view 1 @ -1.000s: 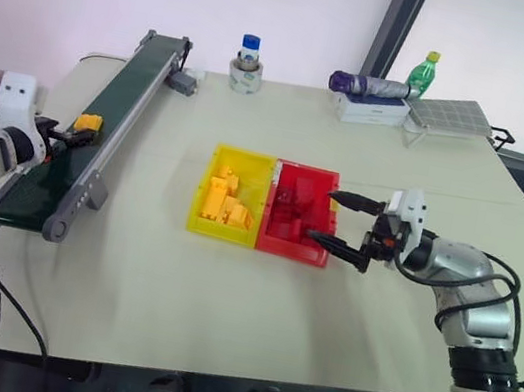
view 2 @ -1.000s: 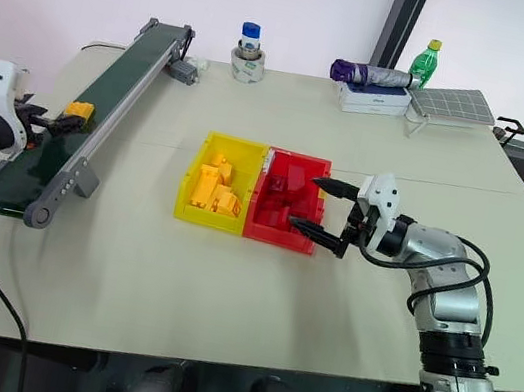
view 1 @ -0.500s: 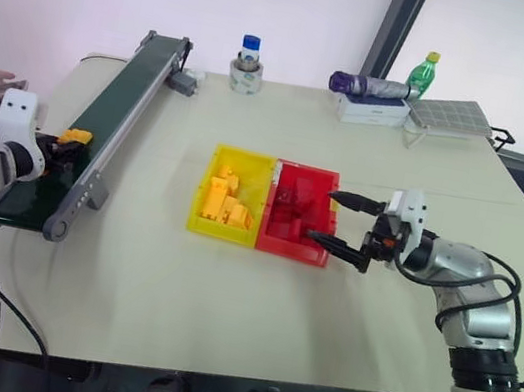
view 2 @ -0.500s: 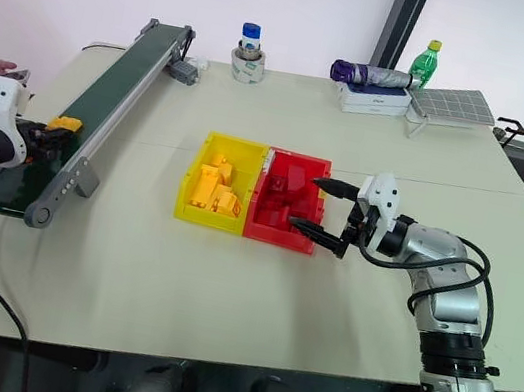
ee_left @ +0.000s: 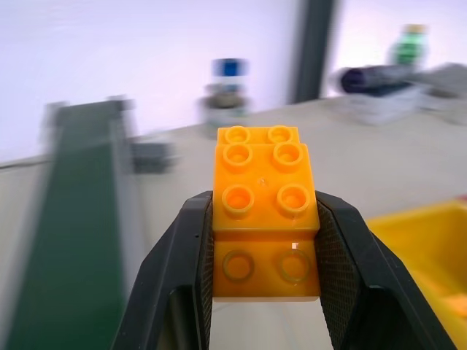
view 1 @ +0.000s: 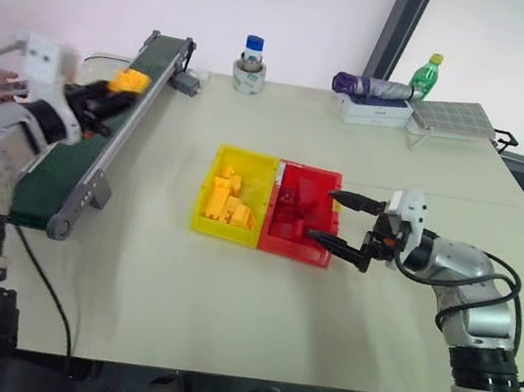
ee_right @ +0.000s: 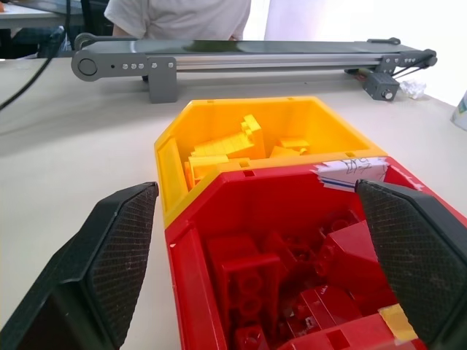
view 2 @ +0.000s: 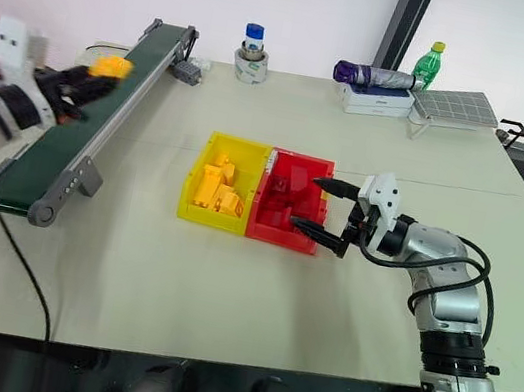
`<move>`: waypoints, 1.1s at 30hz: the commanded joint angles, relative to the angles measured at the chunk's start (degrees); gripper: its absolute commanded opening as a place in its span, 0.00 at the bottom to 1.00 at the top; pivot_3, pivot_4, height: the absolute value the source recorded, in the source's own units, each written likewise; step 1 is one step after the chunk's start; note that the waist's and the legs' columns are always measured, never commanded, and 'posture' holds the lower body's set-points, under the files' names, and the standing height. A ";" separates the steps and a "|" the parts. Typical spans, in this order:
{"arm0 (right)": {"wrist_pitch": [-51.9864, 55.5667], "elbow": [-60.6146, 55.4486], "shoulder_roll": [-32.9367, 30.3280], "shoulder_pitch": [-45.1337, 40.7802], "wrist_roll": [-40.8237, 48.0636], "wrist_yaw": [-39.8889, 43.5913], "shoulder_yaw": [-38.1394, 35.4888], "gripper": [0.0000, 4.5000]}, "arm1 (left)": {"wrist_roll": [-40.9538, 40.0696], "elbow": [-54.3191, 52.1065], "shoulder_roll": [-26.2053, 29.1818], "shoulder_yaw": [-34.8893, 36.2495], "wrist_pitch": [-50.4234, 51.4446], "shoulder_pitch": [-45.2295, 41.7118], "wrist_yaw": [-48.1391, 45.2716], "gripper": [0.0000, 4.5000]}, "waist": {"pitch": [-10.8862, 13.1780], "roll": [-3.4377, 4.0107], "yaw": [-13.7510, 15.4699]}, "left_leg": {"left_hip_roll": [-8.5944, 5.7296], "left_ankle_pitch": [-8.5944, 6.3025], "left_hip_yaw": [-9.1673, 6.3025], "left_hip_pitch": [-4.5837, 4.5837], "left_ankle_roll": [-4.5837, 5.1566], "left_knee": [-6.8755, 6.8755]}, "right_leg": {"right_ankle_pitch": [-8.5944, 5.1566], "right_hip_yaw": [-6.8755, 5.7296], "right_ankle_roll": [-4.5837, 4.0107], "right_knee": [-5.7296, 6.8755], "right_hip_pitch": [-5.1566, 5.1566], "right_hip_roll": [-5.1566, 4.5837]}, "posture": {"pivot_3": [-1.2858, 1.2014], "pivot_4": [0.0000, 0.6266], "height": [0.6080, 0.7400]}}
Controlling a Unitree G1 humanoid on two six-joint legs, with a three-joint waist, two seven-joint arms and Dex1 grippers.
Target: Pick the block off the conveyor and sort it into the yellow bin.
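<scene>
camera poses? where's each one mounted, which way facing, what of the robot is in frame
Head eyes: on head, forward-down at table; both arms in frame.
Left wrist: along left gripper, shut on block, conveyor behind.
Right wrist: between open right gripper fingers, at red bin.
Shared: yellow bin, conveyor.
</scene>
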 commanded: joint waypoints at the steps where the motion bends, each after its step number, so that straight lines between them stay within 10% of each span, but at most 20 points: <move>1: -0.92 -0.65 -0.55 -1.36 0.28 -0.16 -1.27 1.00 | -1.76 -9.58 -4.11 -7.38 2.60 1.97 -0.90 0.29 | 0.00 0.00 -0.01 | 0.00 0.00 0.00 0.01 0.00 0.00 | 0.00 0.01 0.01 0.00 0.01 0.00 | 0.52 0.24 1.00; 9: -0.57 -2.99 -1.03 -0.15 0.34 -2.11 -2.00 1.00 | 6.08 -1.91 -15.31 -12.08 -2.47 1.28 9.04 0.29 | 0.00 0.00 -0.19 | 0.01 0.02 -0.05 0.10 -0.01 0.03 | 0.03 0.08 0.05 0.05 0.03 0.17 | 0.52 0.24 1.00; 16: -0.45 -3.83 -1.62 0.76 0.58 -3.09 -2.38 1.00 | 5.07 -2.45 -16.08 -11.94 -4.01 1.71 6.86 0.98 | 0.00 0.00 0.00 | -0.03 0.02 -0.05 0.07 -0.01 0.02 | 0.02 0.08 0.06 0.03 0.04 0.11 | 0.52 0.24 1.00; 33: -0.98 -1.66 -2.69 0.06 0.56 -1.88 -2.88 1.00 | -9.01 -15.32 2.85 10.98 -0.22 23.37 -5.83 0.98 | 0.00 0.01 0.54 | 0.01 0.02 -0.06 0.15 -0.02 0.03 | -0.04 0.06 -0.04 0.00 0.11 0.02 | 0.52 0.24 1.00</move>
